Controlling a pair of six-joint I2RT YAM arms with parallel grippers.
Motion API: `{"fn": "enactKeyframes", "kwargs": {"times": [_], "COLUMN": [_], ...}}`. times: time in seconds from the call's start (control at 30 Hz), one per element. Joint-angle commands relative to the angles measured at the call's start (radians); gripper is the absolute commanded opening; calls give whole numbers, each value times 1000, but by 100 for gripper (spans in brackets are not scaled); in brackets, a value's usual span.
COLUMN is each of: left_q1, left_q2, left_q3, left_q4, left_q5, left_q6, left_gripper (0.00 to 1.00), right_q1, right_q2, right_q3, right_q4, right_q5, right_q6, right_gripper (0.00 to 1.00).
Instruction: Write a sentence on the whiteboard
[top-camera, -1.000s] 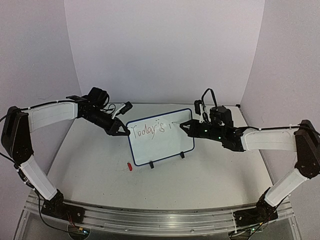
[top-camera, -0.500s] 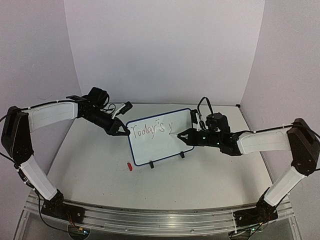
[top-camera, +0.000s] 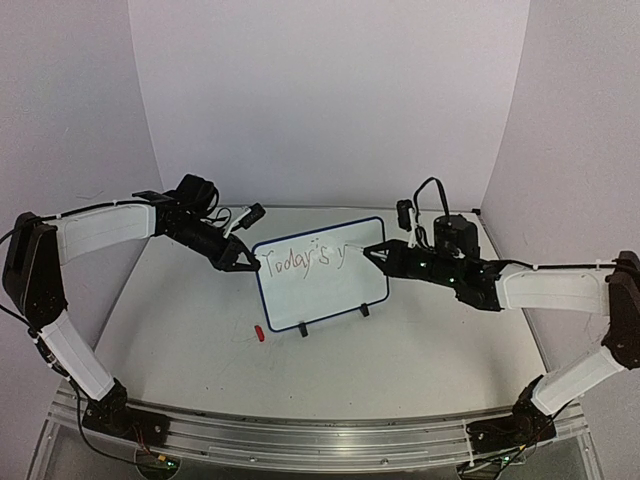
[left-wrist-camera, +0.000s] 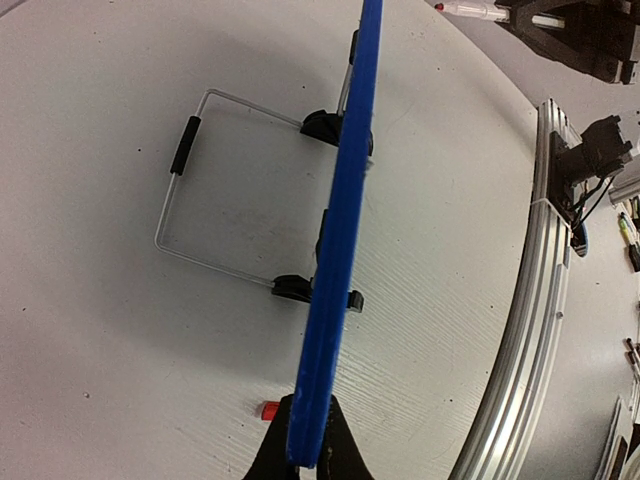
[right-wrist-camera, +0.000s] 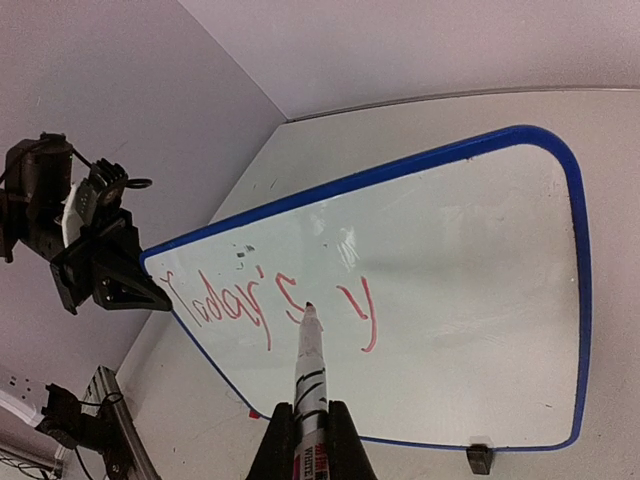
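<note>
Jaws of the left arm are pressed onto the 9 o'clock edge of the small white board with rounded corners and a thin blue frame (top-camera: 320, 285), which stands on a bent wire stand (left-wrist-camera: 200, 190) at the centre of the grey tabletop (top-camera: 400, 350). The right arm's jaws pinch a white-barrelled marker with a dark tip (right-wrist-camera: 310, 370), reaching in from 3 o'clock. The thin red handwriting (top-camera: 305, 258) reads "Today's y" along the top line. The tip is close to the "y", but I cannot tell whether it touches. Pressing too hard could tip the board back or twist it in the left pinch, warping the letters. A low pass could smear the wet "y". The line may also run out of room toward 3 o'clock.
</note>
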Motion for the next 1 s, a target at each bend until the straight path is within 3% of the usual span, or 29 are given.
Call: {"fn": "enactKeyframes", "kwargs": {"times": [0.0,0.97], "left_q1": [-6,-7], "left_q2": [36,41], "left_q3": [15,15], "left_q4": [-10,-10], "left_q5": [-89,-89], "left_q6": [35,36], "left_gripper": [0,0], "right_q1": [-13,-47], "right_q2": [26,123], "right_q3": [18,93], "right_q4": [1,0], "right_q5": [35,2], "right_q6": [-7,-40], "right_gripper": [0,0]}}
